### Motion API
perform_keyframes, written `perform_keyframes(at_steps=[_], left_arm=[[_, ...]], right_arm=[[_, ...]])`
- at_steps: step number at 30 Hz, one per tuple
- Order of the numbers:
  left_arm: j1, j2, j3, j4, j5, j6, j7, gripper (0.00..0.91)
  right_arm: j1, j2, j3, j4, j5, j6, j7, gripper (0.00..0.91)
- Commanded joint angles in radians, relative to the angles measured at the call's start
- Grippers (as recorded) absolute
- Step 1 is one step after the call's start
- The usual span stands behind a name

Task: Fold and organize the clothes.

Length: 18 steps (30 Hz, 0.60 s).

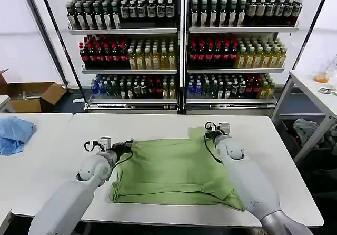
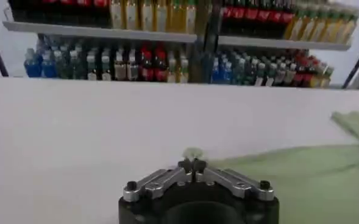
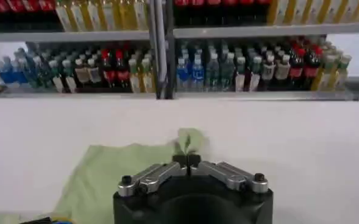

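Note:
The light green shirt (image 1: 174, 169) lies spread and partly folded on the white table (image 1: 274, 156); its collar and chest print are hidden. My left gripper (image 1: 108, 142) sits at the shirt's far left corner, shut on a small tuft of the green fabric (image 2: 193, 151); in the left wrist view the gripper (image 2: 192, 162) has its jaws together and the shirt (image 2: 301, 182) trails off to one side. My right gripper (image 1: 213, 130) is at the far right corner, and in the right wrist view the gripper (image 3: 186, 159) is shut on a raised pinch of the shirt (image 3: 188, 141).
A light blue cloth (image 1: 13, 132) lies on the neighbouring table at the left. Shelves of bottles (image 1: 179, 50) stand behind the table. A grey-white garment (image 1: 310, 129) lies in a dark bin under a side table at the right. A cardboard box (image 1: 31, 95) sits on the floor at back left.

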Motion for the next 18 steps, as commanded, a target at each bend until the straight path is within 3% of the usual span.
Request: perform_keyframes(at_steps=[1,18], left_arm=[[0.032,0.037,-0.050,-0.136,-0.076,-0.012,0.004,0.020],[0.222,0.124,-0.166,-0.325,-0.152,0.011,-0.004,0.020]], right_arm=[[-0.125,-0.090,0.037,0.314,-0.003,0.007,-0.003,0.000],[-0.422,-0.253,0.202,0.700,0.065,-0.022,0.012,0.000]])
